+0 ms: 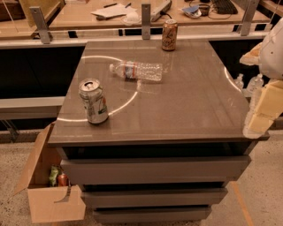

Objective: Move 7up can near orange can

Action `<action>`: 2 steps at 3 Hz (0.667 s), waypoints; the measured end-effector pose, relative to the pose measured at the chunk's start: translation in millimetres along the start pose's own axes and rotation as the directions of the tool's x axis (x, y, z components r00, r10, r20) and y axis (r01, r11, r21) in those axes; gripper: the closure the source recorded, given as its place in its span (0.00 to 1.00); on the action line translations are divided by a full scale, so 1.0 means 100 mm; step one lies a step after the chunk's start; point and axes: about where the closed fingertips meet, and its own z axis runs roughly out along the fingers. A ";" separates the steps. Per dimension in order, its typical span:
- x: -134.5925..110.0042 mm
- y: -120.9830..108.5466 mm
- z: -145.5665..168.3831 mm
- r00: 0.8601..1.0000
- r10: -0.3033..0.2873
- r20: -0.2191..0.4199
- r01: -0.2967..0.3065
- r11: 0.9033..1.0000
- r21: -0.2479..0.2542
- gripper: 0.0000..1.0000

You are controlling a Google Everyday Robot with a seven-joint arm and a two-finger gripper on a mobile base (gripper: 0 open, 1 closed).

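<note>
The 7up can is silver-white with green and red markings and stands upright near the front left corner of the grey table. The orange can is orange-brown and stands upright at the table's far edge, right of centre. The two cans are far apart. My gripper shows as pale yellow blocks at the right edge of the view, over the table's front right corner, far from both cans and holding nothing that I can see.
A clear plastic bottle lies on its side between the two cans. An open cardboard box with items inside sits on the floor at the left. Desks with clutter stand behind the table. Bottles stand to the right.
</note>
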 end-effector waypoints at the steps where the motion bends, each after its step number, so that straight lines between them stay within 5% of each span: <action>1: 0.00 0.00 0.00 1.000 0.000 0.000 0.000 1.000 0.000 0.00; 2: -0.04 0.02 0.03 0.996 0.021 0.084 -0.020 1.000 -0.007 0.00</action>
